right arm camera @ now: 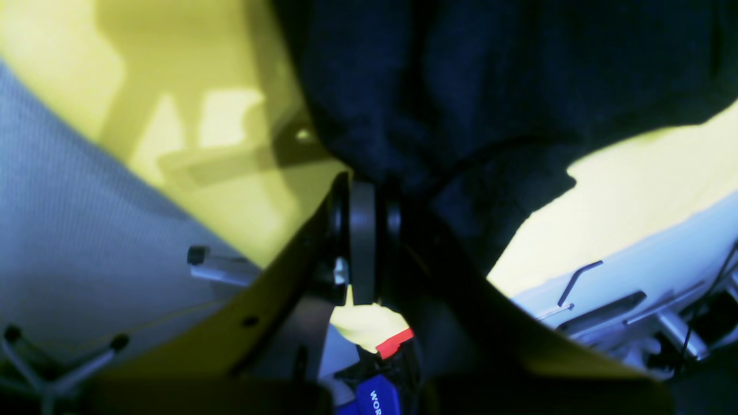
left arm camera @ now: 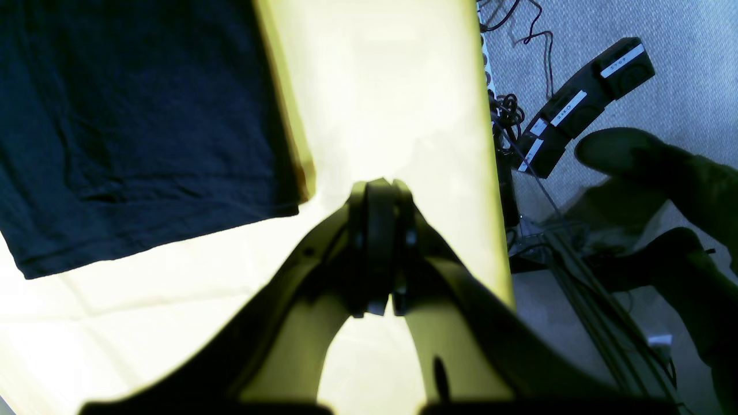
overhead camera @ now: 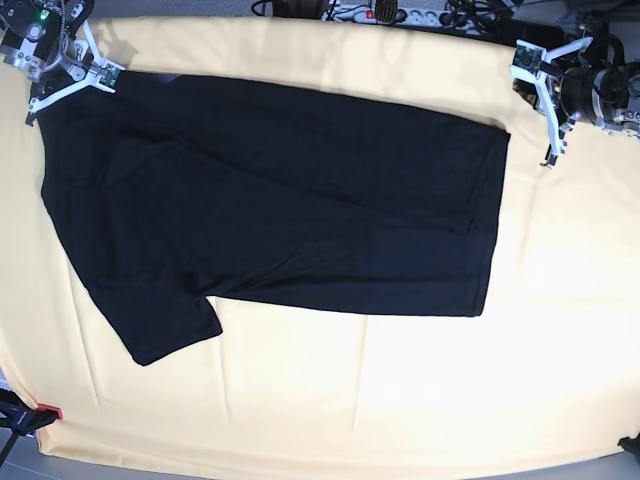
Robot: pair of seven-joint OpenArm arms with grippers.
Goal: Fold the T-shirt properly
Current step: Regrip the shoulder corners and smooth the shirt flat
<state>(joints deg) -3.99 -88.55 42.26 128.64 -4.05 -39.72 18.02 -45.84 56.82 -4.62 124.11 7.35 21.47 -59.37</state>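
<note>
Black T-shirt [overhead camera: 290,210] lies flat across the pale yellow cloth [overhead camera: 330,400], stretched sideways in the base view, plain side up, no print showing. One sleeve [overhead camera: 160,320] sticks out at the lower left of that view; the straight hem edge [overhead camera: 492,220] sits at the right side.

My right gripper [right arm camera: 362,242] is at the shirt's upper left corner in the base view [overhead camera: 60,80]. Its wrist view shows the fingers pressed together above the black fabric, with nothing between them, so I read it as not holding the T-shirt [right arm camera: 490,86]. The fabric below is dark and blurred.

My left gripper [left arm camera: 377,248] is over bare yellow cloth [left arm camera: 380,86], just beside the shirt's hem corner [left arm camera: 288,202] but not touching it. Fingers pressed together, nothing between them. In the base view it sits off the top right corner of the shirt [overhead camera: 550,110].

Off the table edge in the left wrist view: grey floor [left arm camera: 680,86], tangled cables [left arm camera: 507,109], a black labelled device [left arm camera: 582,104]. A red tag [right arm camera: 395,343] shows under my right gripper in its wrist view.
</note>
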